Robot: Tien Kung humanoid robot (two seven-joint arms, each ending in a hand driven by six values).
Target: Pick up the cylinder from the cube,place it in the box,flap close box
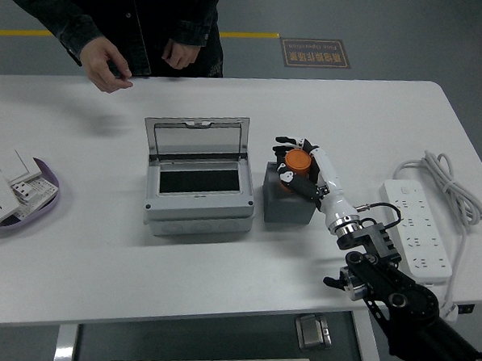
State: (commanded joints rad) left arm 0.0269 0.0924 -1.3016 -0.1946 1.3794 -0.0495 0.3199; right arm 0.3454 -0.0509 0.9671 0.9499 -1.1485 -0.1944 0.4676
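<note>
Box [196, 181] mouth open, lid upright behind; cube [288, 201] just right; bare table [220, 268] in front.

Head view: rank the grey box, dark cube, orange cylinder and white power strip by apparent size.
1. Grey box with open lid
2. White power strip
3. Dark grey cube, though partly hidden
4. Orange cylinder
</note>
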